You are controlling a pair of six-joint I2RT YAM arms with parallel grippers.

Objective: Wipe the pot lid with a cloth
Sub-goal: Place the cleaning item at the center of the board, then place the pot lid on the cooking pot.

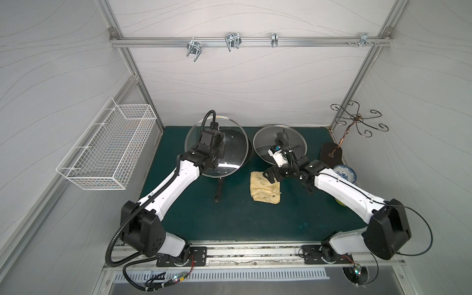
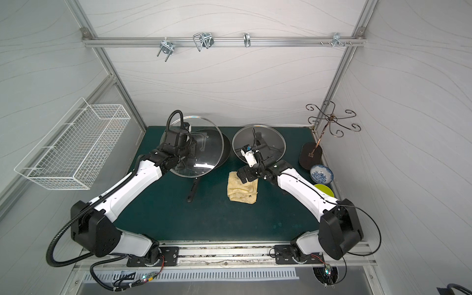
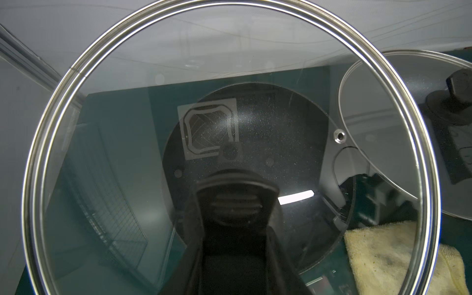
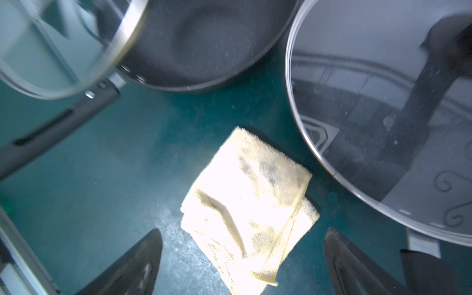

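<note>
Your right claw (image 4: 244,231) hangs over the cloth (image 1: 263,190) with its jaws wide apart, and the cloth lies folded and ungripped on the green table (image 1: 229,224). Your left claw (image 3: 235,242) is clamped on the glass lid (image 1: 235,158) and holds it tilted above the pan (image 4: 204,46). In both top views that lid sits at ten o'clock from the cloth, and a second lid (image 1: 265,138) rests at one o'clock.

No lettering can be read anywhere; the pale square sticker (image 3: 208,132) seen through the pot lid (image 3: 102,178) shows only lines.
</note>
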